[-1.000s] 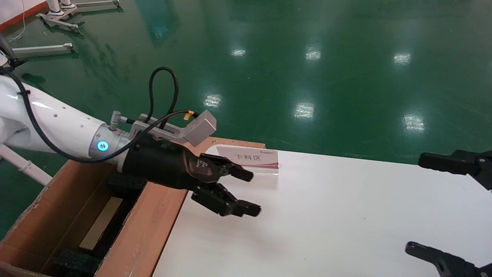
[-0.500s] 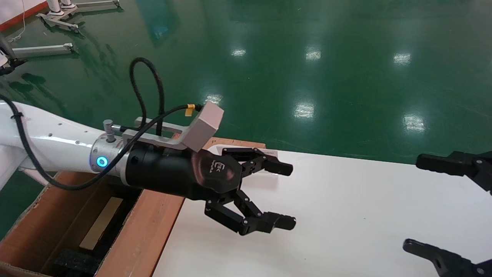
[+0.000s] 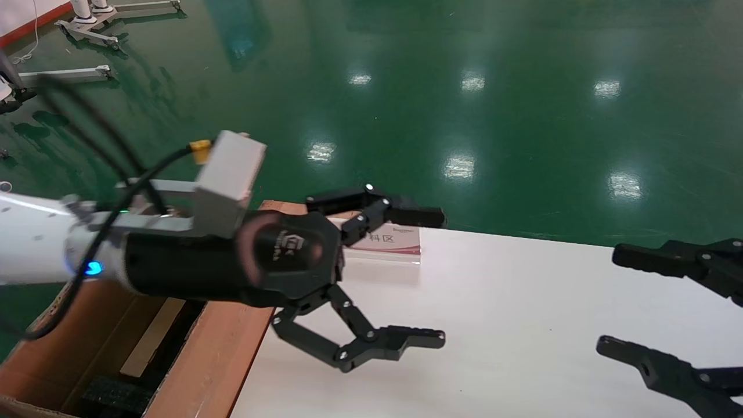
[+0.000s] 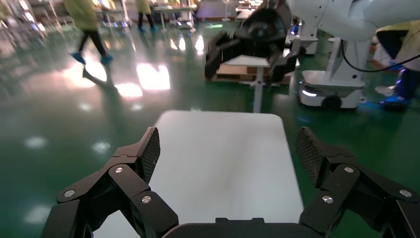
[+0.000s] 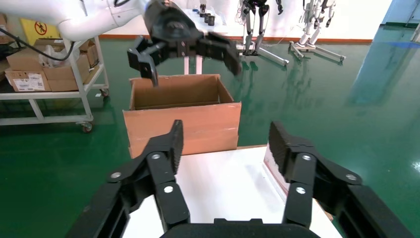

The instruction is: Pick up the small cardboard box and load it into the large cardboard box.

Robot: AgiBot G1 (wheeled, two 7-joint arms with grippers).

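Observation:
The large cardboard box (image 3: 215,354) stands at the table's left end, open, with black foam inside; the right wrist view shows it too (image 5: 181,119). A tan oblong surface (image 3: 152,337) lies low inside it between the foam blocks; I cannot tell whether that is the small cardboard box. My left gripper (image 3: 444,277) hangs over the white table (image 3: 522,325) just right of the large box, open wide and empty, as its own view confirms (image 4: 229,148). My right gripper (image 3: 606,300) is over the table's right end, open and empty (image 5: 225,136).
A low white sign with a red stripe (image 3: 389,239) stands at the table's far edge behind the left gripper. Green floor surrounds the table. In the right wrist view a shelf cart with boxes (image 5: 44,74) stands beyond the large box.
My left gripper has risen and swung right, away from above the large box and out over the table, with its jaws still wide open. The right gripper has edged slightly left.

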